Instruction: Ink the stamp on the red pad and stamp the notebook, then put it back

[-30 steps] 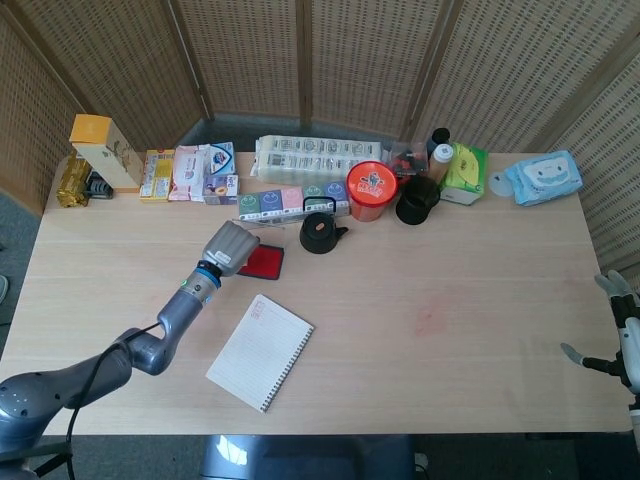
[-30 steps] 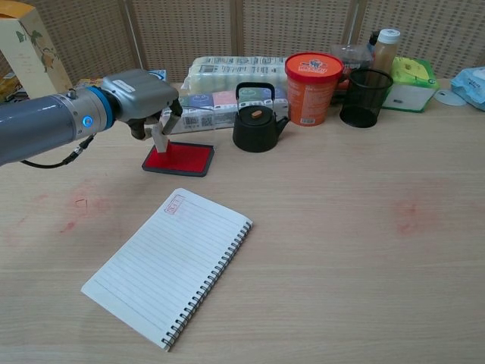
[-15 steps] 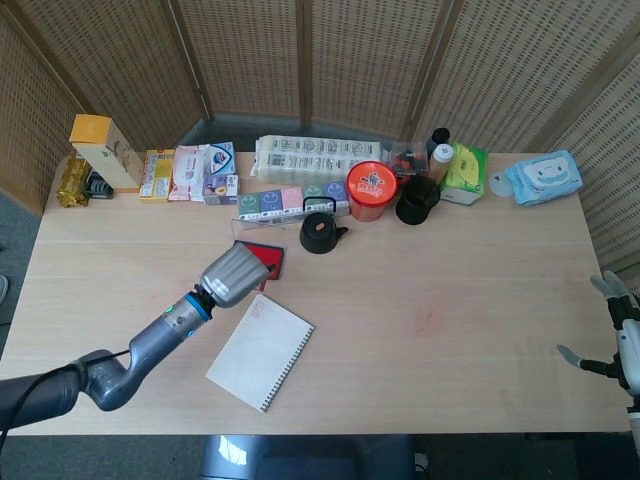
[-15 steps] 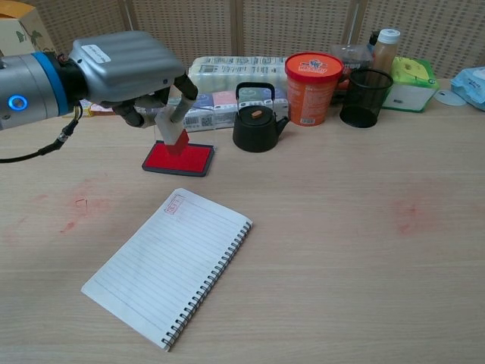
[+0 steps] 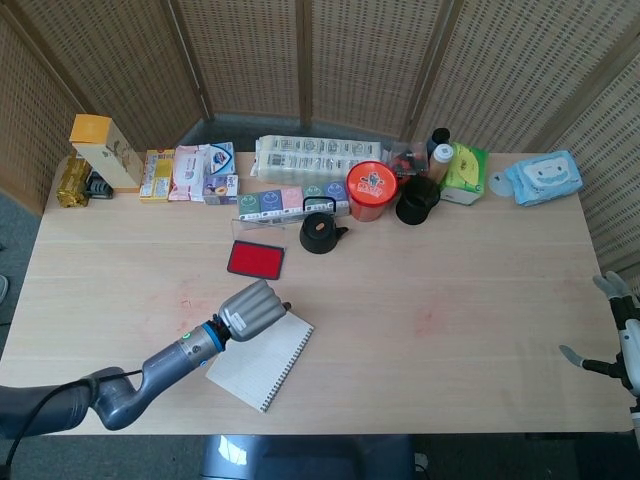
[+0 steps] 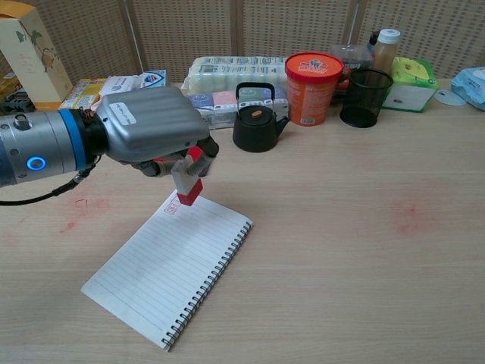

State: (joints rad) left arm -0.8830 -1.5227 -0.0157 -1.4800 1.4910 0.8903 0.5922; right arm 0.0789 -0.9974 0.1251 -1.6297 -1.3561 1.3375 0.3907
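My left hand (image 6: 148, 136) holds a small stamp (image 6: 187, 183) with a red base, tilted. The base hovers just over the top corner of the spiral notebook (image 6: 170, 269), beside a red stamp mark (image 6: 173, 205) on the page. In the head view the left hand (image 5: 255, 310) covers that corner of the notebook (image 5: 268, 360), and the red ink pad (image 5: 256, 259) lies uncovered behind it. The chest view hides the pad behind the hand. My right hand (image 5: 620, 340) hangs at the table's right edge, fingers apart and holding nothing.
A black kettle (image 6: 256, 121), an orange tub (image 6: 313, 76) and a black mesh cup (image 6: 365, 97) stand behind the notebook. Boxes and packets line the back edge (image 5: 300, 160). A tissue pack (image 5: 543, 177) lies at the far right.
The left hand lifted the stamp off the red pad and carried it toward me, down over the notebook's top corner. The pad now shows uncovered in the head view. The right hand stayed put.
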